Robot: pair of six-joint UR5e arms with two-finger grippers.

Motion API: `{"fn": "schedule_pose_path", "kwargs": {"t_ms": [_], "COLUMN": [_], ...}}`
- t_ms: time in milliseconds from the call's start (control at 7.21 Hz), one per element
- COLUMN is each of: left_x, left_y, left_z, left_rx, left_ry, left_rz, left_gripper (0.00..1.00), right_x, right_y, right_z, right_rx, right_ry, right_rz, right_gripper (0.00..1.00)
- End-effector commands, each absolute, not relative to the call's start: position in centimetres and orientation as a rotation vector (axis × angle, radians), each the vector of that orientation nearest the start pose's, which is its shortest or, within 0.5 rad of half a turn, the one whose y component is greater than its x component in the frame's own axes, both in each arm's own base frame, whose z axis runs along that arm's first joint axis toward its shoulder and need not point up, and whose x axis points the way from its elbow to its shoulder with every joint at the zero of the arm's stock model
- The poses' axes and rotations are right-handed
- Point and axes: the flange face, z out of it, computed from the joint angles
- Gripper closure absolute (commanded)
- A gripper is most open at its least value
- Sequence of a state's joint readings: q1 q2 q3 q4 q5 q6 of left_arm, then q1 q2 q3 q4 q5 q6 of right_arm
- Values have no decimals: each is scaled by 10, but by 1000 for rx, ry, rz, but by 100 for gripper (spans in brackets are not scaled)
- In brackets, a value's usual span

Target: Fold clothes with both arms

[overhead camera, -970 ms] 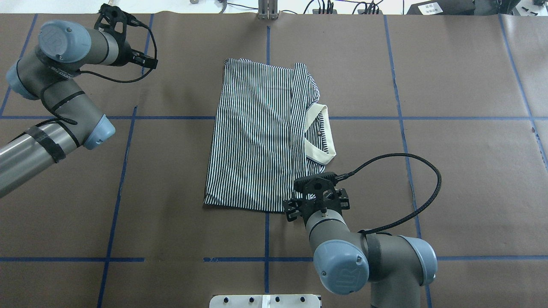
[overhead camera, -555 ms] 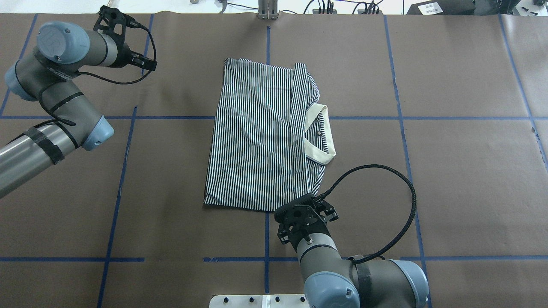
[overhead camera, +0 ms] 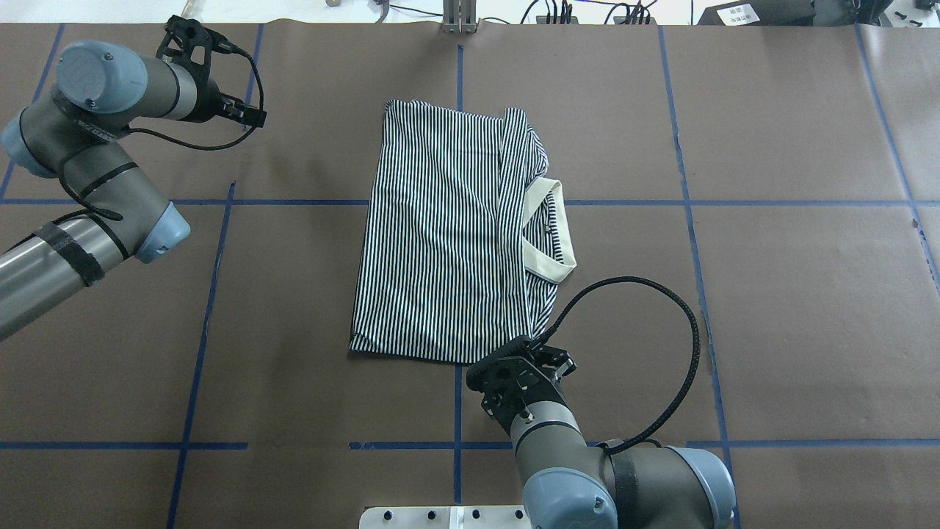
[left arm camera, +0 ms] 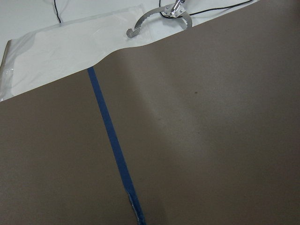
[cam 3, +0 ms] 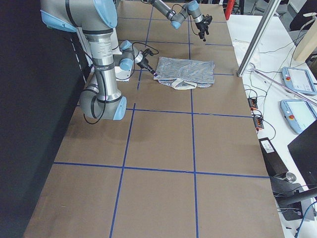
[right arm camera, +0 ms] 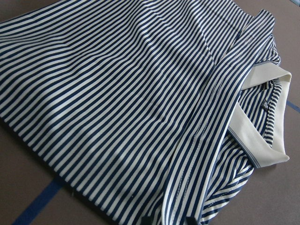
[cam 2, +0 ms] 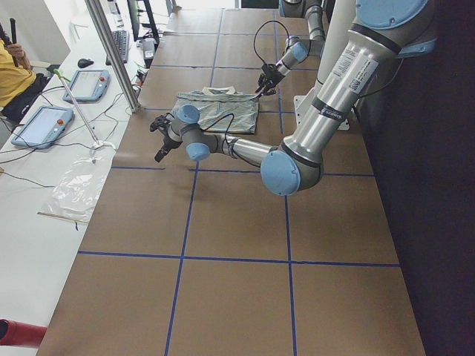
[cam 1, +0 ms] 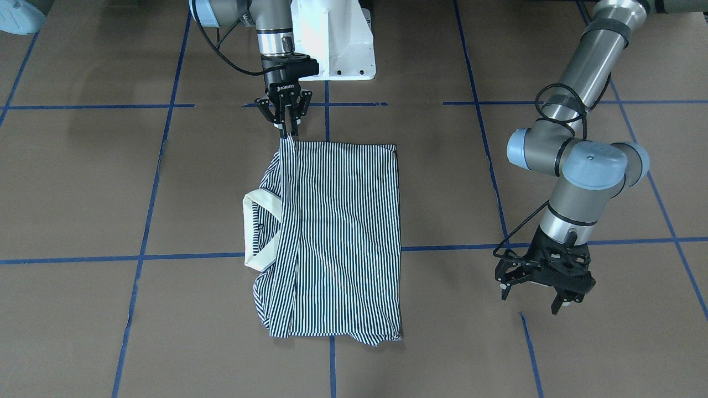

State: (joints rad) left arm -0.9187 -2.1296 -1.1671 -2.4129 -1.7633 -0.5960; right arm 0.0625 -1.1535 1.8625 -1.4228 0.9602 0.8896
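One pinch won't carry this soft, light shirt (overhead camera: 440, 235) flat: your right gripper (cam 1: 287, 130) jaws are closing on one corner, your left gripper (cam 1: 530, 301) jaws gape empty, so take the neighbouring corner too.

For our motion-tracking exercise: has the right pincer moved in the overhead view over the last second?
Yes. The right pincer has pulled back toward the robot and slightly left, nearer the blue tape line.

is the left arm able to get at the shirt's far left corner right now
Probably yes: the left arm hovers, jaws open, beside the shirt, with only bare table between them. The right arm is closing on the near right corner, well clear.
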Motion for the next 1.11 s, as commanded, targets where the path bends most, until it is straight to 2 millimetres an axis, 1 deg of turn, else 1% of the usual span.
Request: {"fn": "schedule_pose_path", "kwargs": {"t_ms": [0, 139, 277, 416, 555, 693, 832, 970], "left_x": [365, 367, 369, 369, 369, 370, 372, 378], "left_y": [-664, -663, -662, -662, -662, -661, -660, -656], "left_z": [432, 432, 432, 431, 431, 431, 431, 428], "left_rx": [703, 702, 700, 701, 701, 701, 701, 692], "left_ry": [726, 727, 728, 729, 729, 730, 732, 746], "left_rz": [148, 151, 152, 153, 153, 154, 157, 146], "left_gripper": [0, 0, 0, 0, 0, 0, 0, 0], "right_x": [-585, -585, -585, -583, -581, -576, -565, -550], "right_y": [-226, -226, -226, -229, -233, -242, -247, -245], "right_z": [277, 276, 276, 274, 270, 269, 269, 290], "right_rx": [832, 832, 831, 833, 837, 841, 833, 809], "right_ry": [-560, -564, -565, -569, -573, -571, -587, -585], "right_rz": [-315, -311, -305, -298, -283, -265, -221, -180], "right_gripper": [65, 69, 79, 100, 100, 100, 100, 100]}}
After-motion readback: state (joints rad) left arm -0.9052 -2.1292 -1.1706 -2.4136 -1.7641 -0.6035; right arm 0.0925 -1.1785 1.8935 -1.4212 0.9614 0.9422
